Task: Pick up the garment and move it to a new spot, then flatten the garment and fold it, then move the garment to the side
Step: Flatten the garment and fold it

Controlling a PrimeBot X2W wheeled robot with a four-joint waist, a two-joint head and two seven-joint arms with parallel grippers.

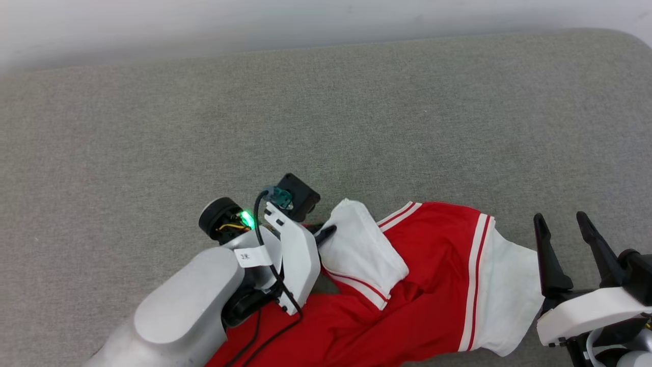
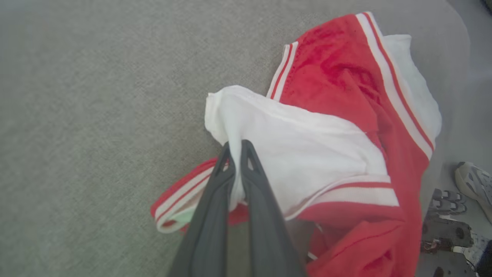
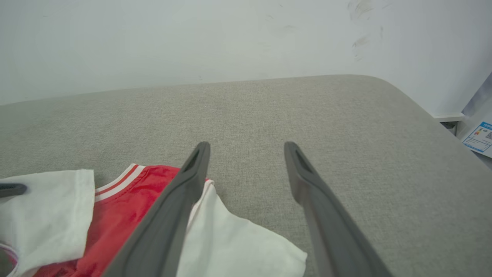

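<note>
Red garment [image 1: 438,275] in left claw [image 2: 235,143] — arm tag [image 1: 246,256] unreadable.

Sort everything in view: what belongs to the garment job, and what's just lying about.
Belongs to the job:
the garment, crumpled on the grey cushion
left gripper, shut on its white sleeve
right gripper, open at its edge

Just lying about:
pale shoe on the floor
printed label past the cushion's corner

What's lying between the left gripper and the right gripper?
The garment lies between them in the head view, left gripper pinching one white sleeve, right gripper open beside the other.
</note>
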